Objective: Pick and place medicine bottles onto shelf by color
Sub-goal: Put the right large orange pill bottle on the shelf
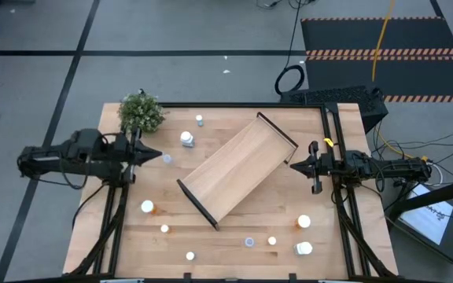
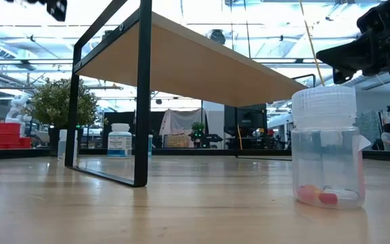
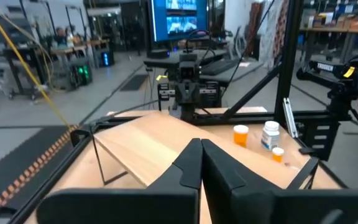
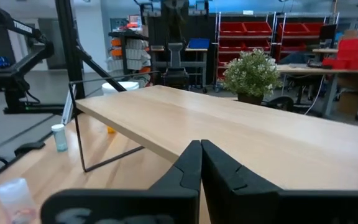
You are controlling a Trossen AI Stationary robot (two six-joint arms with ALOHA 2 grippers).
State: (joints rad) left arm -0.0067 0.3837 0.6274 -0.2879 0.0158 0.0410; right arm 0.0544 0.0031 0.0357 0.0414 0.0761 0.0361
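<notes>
The shelf (image 1: 238,167), a light-wood board on black brackets, stands aslant in the table's middle. Small bottles are scattered on the table: a white one (image 1: 187,139) and a tiny one (image 1: 199,120) at the far left, an orange one (image 1: 147,207) at the left, several along the near edge (image 1: 249,241), and larger ones at the near right (image 1: 303,222). In the low view a clear bottle with a white cap (image 2: 326,146) stands close by. My left gripper (image 1: 157,154) hovers shut at the table's left. My right gripper (image 1: 293,165) hovers shut at the right, just off the shelf's end.
A small green bushy plant (image 1: 141,112) stands at the table's far left corner. A pale blue bottle (image 1: 167,159) lies just beyond my left gripper's tips. Small bottles stand between the shelf and the near edge.
</notes>
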